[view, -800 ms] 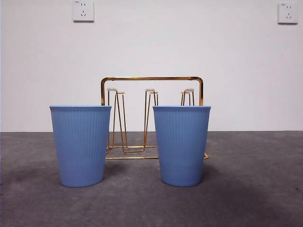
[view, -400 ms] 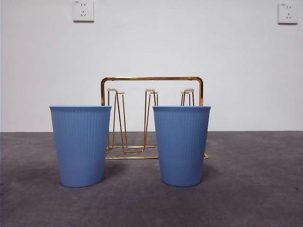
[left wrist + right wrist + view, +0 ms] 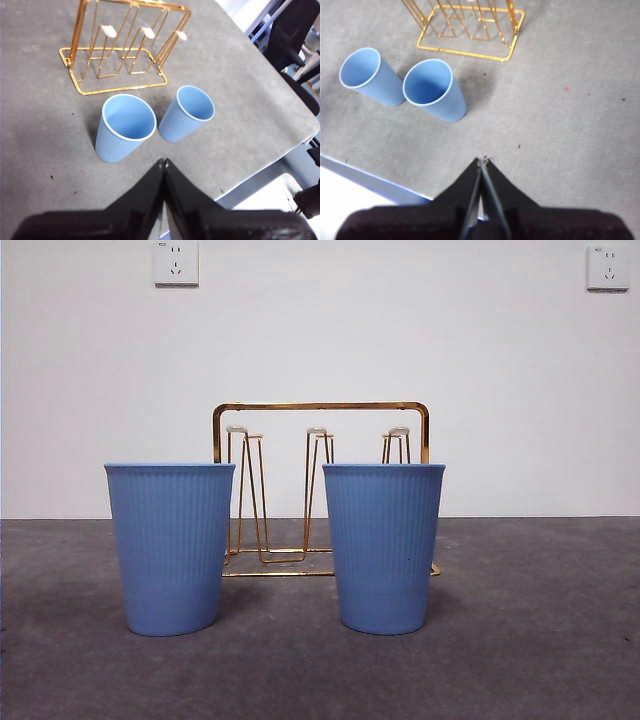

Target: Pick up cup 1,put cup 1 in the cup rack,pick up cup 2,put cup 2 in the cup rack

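Progress: we judge nothing done yet; both cups stand upright on the desk (image 3: 540,660), neither one on the cup rack (image 3: 320,490).
Cup on the left in the front view (image 3: 170,545): mouth up, just in front of the rack's one end, apart from its neighbour.
Cup on the right in the front view (image 3: 384,545): mouth up, in front of the rack's other end.
Rack: we see all its upright prongs bare, white-tipped, just behind the two cups.
Left claw (image 3: 163,162): jaws pressed together, holding nothing, poised above the desk's near edge, off the cups.
Right claw (image 3: 483,160): likewise closed and empty, over bare desk, apart from the cups.
Left to do: we reckon both pick-ups and both placements remain.
Surface: grey, felt-like covering with small dark specks.
Room: plain white wall with two sockets (image 3: 176,262) high up.
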You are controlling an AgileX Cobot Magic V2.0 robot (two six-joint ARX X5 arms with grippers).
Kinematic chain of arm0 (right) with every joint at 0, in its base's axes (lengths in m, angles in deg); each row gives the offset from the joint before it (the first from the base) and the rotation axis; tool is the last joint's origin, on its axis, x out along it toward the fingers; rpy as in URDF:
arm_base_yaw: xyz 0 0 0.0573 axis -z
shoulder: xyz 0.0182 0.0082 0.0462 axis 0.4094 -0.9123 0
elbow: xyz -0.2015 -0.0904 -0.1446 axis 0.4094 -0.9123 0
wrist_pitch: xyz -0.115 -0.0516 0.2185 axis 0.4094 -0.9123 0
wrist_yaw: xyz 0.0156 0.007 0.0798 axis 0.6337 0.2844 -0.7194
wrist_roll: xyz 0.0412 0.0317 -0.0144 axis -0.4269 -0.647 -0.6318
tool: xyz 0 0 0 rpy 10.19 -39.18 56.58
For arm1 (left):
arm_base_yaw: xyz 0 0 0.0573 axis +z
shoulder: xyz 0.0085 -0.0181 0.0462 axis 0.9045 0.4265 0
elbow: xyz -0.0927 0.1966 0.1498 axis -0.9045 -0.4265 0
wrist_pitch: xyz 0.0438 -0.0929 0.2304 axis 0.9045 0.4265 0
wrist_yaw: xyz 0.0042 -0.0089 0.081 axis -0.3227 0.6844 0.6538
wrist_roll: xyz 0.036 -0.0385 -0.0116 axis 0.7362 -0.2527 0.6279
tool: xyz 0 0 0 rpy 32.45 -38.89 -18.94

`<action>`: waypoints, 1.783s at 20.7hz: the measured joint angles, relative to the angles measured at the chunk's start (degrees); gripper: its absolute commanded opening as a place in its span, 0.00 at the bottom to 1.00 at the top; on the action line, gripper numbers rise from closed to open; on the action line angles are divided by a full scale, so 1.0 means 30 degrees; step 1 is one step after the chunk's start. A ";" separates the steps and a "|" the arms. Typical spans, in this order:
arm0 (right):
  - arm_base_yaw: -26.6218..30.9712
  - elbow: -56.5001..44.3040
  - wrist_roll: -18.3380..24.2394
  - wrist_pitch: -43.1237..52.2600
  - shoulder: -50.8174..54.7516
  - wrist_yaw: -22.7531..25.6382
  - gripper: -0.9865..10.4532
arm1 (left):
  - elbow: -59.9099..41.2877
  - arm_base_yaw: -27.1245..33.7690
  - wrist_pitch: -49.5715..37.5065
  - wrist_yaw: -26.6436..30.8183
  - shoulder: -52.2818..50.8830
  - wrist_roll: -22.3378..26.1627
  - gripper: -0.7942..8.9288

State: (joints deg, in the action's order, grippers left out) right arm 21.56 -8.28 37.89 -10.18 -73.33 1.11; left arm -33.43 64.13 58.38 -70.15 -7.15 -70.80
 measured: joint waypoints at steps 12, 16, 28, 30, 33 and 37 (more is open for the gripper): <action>0.0000 0.0124 -0.0787 0.2142 -0.2499 -0.3555 0.53 | 0.0044 -0.1093 -0.0998 -0.0211 0.0612 0.0124 0.76; -0.1027 0.0816 -0.1654 0.3169 -0.5472 -0.4080 0.52 | 0.0044 -0.1668 -0.2208 -0.2186 0.1246 -0.0386 0.76; -0.8845 0.3832 -0.3337 0.5712 -1.5526 0.3541 0.52 | 0.0051 -0.2200 -0.4131 -0.4962 0.3912 -0.1639 0.76; -0.9377 0.3840 -0.3468 0.6069 -1.6662 0.4430 0.52 | 0.0051 -0.2331 -0.4524 -0.4983 0.4138 -0.1734 0.76; -0.9624 0.3840 -0.3759 0.6776 -1.8105 0.5115 0.44 | 0.0051 -0.2550 -0.4750 -0.4991 0.4371 -0.1894 0.76; -0.9624 0.3847 -0.4036 0.7490 -1.9343 0.5158 0.29 | 0.0051 -0.2754 -0.4845 -0.4991 0.4663 -0.1902 0.76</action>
State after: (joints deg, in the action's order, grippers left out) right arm -7.32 3.26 25.78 12.29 -131.36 16.58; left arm -33.28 55.87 43.84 -85.12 6.83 -76.51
